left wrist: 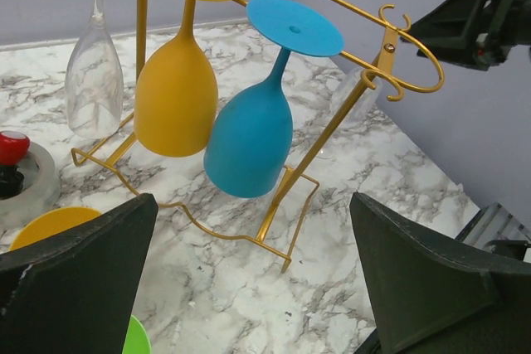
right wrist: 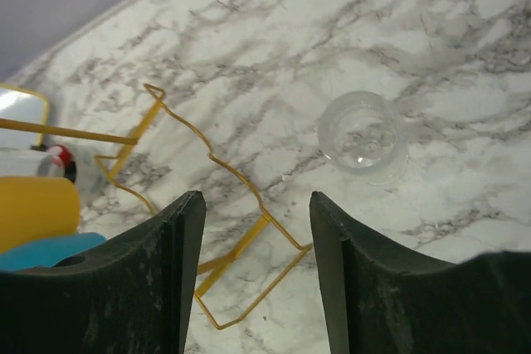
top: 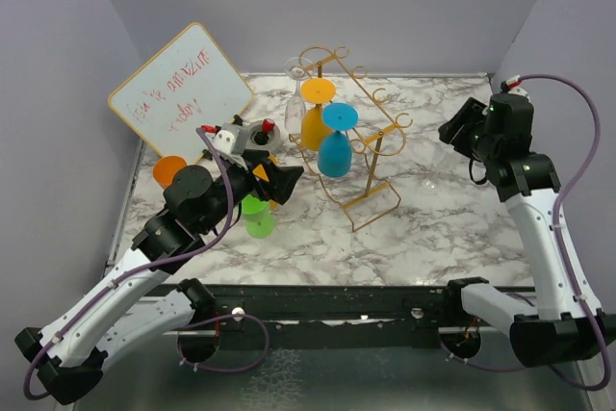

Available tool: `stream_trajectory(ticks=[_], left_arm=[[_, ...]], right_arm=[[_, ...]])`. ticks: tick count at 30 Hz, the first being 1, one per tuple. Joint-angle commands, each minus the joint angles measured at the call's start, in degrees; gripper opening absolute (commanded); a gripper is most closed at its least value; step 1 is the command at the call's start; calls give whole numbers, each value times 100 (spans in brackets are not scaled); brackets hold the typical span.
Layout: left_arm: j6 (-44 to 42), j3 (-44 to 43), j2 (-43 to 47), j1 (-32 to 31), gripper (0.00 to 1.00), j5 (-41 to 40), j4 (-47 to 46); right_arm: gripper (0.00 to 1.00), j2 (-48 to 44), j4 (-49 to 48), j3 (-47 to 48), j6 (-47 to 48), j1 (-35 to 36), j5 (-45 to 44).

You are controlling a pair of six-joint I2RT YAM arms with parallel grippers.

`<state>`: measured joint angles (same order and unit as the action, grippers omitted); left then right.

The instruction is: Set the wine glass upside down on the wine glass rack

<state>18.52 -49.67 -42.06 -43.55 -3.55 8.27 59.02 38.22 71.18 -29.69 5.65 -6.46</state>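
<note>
One gold rack (left wrist: 142, 31), three hanging glasses (left wrist: 249, 138); one whiteboard (top: 183, 84), two robot arms (top: 144, 276)

You are losing the foot of the clear glass (left wrist: 93, 80) at the left end of the wine glass rack (left wrist: 330, 134) past the top edge. Left of the rack, the bottom edge is cropping the green glass (left wrist: 135, 339), and the whiteboard (top: 183, 93) writing is showing too small to read.

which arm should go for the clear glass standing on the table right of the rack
Right. The clear glass stands just ahead of the right gripper, whose jaws are open and empty. The left gripper is on the other side of the wine glass rack, beside the green glass.
</note>
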Motion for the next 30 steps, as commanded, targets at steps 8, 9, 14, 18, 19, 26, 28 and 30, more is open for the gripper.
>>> stream_trajectory(ticks=[8,9,14,18,19,26,28,30], left_arm=[[485,127,168,22,99,534,376],[488,139,172,22,99,547,383],[469,166,116,22,99,583,452],[468,193,76,18,99,584,491],[468,202,76,21,99,577,491],[460,164,20,22,99,540,482],[461,139,6,22,99,540,482],[468,125,-8,21,99,535,482]], right_arm=[[56,1214,150,58,525,6,-491],[56,1284,87,44,585,6,-482],[53,1637,16,45,841,6,-730],[51,1829,-172,-7,1130,6,-782],[51,1884,-198,16,1216,6,-742],[44,2358,-232,253,1606,6,-309],[39,2470,-187,312,1607,6,-302],[32,2509,-165,343,1628,6,-270]])
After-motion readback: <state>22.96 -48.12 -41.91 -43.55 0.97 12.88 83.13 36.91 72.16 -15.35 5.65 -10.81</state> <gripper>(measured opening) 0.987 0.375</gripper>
